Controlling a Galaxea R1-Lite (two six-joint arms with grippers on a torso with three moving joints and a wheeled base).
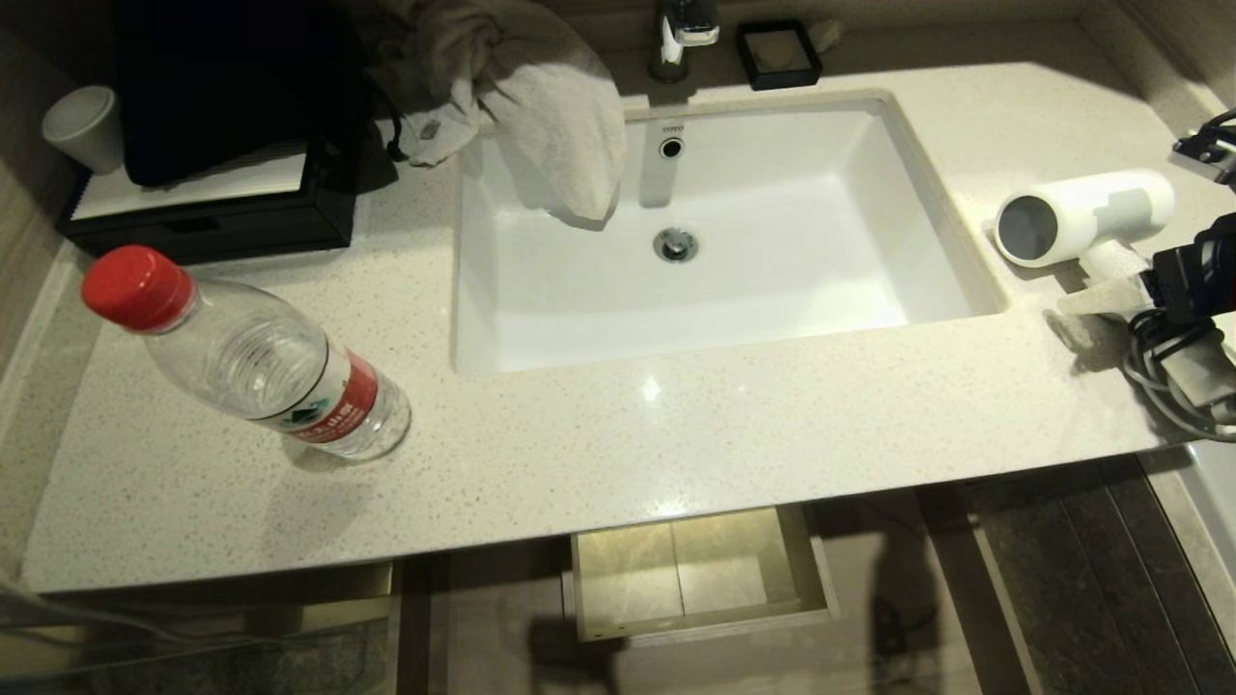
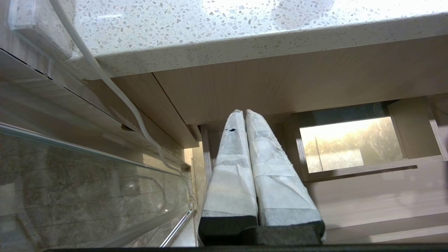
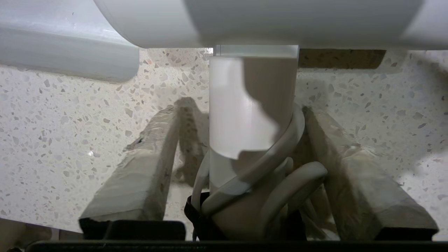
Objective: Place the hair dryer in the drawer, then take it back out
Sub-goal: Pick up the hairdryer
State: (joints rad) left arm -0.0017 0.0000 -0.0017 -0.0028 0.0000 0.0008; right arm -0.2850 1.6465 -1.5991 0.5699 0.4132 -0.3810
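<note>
Right gripper (image 3: pixel 241 136) straddles the hair dryer's (image 1: pixel 1081 217) handle on the counter (image 1: pixel 618 434), jaws parted, one finger clear of it. Left gripper (image 2: pixel 245 113) hangs closed, empty, below the counter near the open drawer (image 1: pixel 700 618).

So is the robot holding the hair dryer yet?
Not yet. The right gripper has its jaws either side of the hair dryer handle, with gaps showing. The left gripper holds nothing.

A pale speckled stone countertop (image 1: pixel 599 434) holds a white rectangular sink (image 1: pixel 715 241) with a chrome faucet (image 1: pixel 681 34) behind it, above dark marbled floor tiles (image 1: pixel 1091 579) under bright overhead light.
</note>
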